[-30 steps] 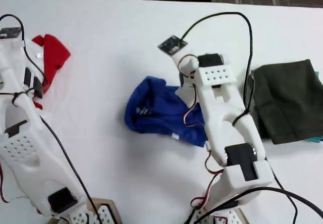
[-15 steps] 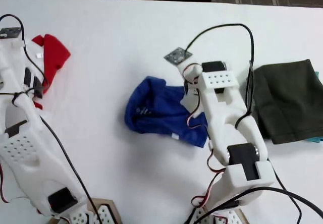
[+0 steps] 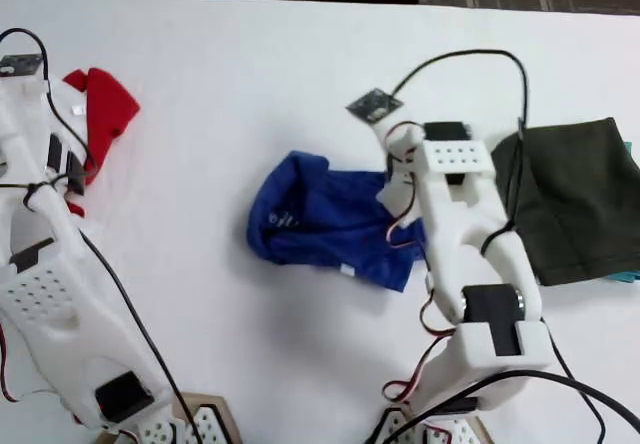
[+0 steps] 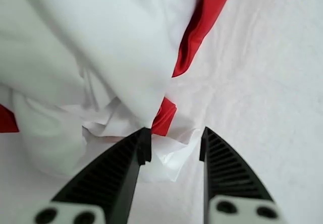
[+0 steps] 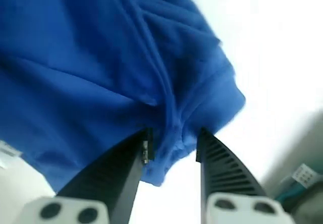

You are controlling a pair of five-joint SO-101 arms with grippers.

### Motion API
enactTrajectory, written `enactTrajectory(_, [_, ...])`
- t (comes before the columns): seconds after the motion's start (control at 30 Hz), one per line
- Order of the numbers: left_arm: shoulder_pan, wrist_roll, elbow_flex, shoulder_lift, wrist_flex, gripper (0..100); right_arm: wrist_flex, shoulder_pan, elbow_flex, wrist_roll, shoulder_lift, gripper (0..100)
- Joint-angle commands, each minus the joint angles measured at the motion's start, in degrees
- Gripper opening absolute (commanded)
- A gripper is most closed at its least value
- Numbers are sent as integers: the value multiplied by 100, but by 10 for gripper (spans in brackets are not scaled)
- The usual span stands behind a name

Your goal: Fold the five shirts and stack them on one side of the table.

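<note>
— Five garments show from above on the white table (image 3: 220,44): a crumpled blue cotton shirt (image 3: 320,222) in the middle, a red and a white shirt (image 3: 105,109) far left, and a folded dark green shirt (image 3: 575,199) over a teal one on the right.
— And the left gripper (image 4: 174,143)?
— Its jaws stand parted over a rumpled white cloth shirt (image 4: 101,57) that touches the red one.
— The right gripper (image 5: 171,143)?
— Its jaws stand parted over a bunched fold at the blue shirt's right edge.

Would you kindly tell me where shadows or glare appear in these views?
High view: soft shadow under the blue shirt on the table. Left wrist view: the white shirt shades the red shirt. Right wrist view: the table glares bright.
</note>
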Motion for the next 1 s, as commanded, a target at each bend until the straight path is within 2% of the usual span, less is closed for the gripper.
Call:
enactTrajectory(0.0, [44, -26, -22, -413, -26, 184, -57, 127, -18, 176, -303, 145])
enactTrajectory(0.37, [44, -26, -22, -413, -9, 184, -66, -163, -18, 176, -295, 144])
enactTrajectory(0.63, [44, -26, -22, -413, -9, 184, -189, -127, -53, 185, 382, 142])
enactTrajectory(0.97, [35, -35, -22, -413, -9, 184, -312, -119, -62, 167, 409, 120])
